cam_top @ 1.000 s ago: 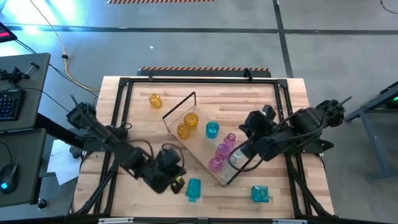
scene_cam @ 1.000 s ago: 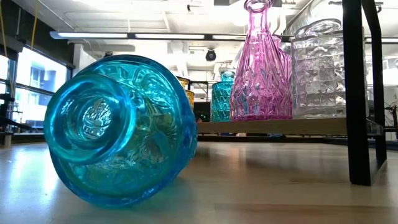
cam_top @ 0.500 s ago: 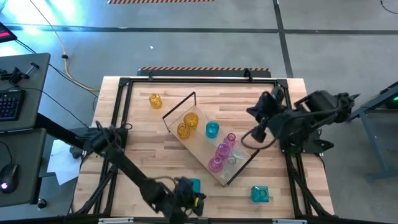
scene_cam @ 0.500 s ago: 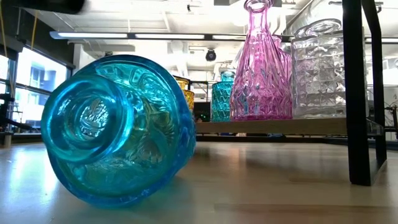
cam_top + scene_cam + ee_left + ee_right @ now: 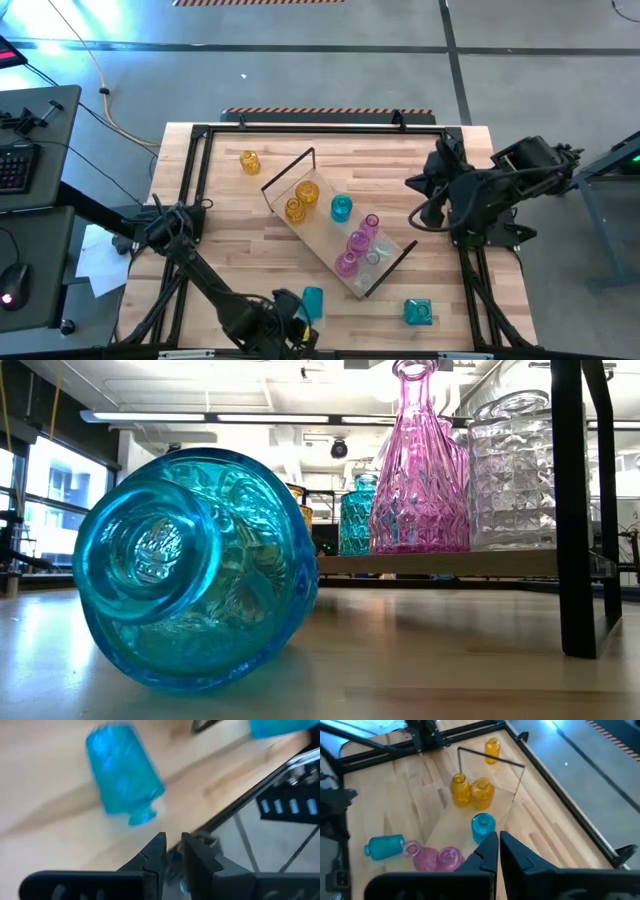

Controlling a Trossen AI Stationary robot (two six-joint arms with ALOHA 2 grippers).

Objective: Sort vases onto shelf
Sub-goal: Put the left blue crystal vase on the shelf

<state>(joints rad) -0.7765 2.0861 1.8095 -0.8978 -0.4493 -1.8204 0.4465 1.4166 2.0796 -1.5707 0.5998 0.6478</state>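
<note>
Near the front edge of the tabletop (image 5: 230,215), you have the left gripper (image 5: 171,851) just beside a teal vase (image 5: 312,303) that lies on its side; its jaws stand only a narrow slit apart and hold nothing. That toppled vase fills the low view, its mouth turned toward the camera. Your right gripper (image 5: 496,849) is up over the right side of the tabletop, jaws pressed together and empty, apart from every vase.

You can see the shelf (image 5: 320,232) lying diagonally across the middle of the tabletop. On it stand two amber vases (image 5: 299,200), a teal one (image 5: 341,208), three pink ones (image 5: 357,243) and a clear one (image 5: 373,257). Off the shelf, a lone amber vase (image 5: 249,162) stands toward the far left, and a squat teal vase (image 5: 418,312) sits near the front right corner.
</note>
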